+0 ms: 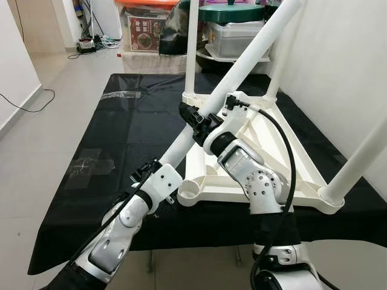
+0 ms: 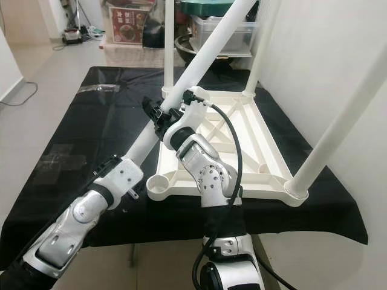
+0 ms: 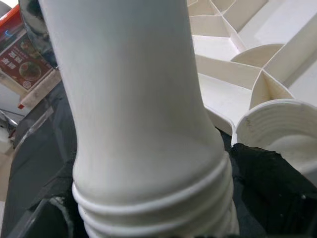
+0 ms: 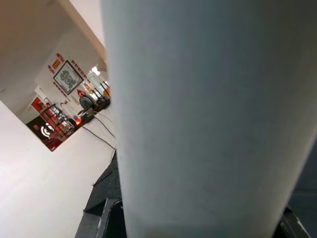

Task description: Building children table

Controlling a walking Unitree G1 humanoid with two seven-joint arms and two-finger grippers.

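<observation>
The loose leg (image 1: pixel 242 63) is a long white tube slanting from low on the robot's left, near the tabletop's (image 1: pixel 284 151) empty corner socket (image 1: pixel 188 190), up and away to the right, its upper end cut off by the frame edge. Its threaded end (image 3: pixel 158 208) shows in the left wrist view, just beside the socket and not in it. The tabletop lies upside down on a black cloth (image 1: pixel 109 145), ribs up, with three other legs standing in its corners, their tops out of frame. The left gripper (image 1: pixel 151 171) is open round the leg near its low end, though the fingers are hidden behind the wrist and tube. The right gripper (image 1: pixel 196 119) is clamped round the leg higher up, black fingers against it.
</observation>
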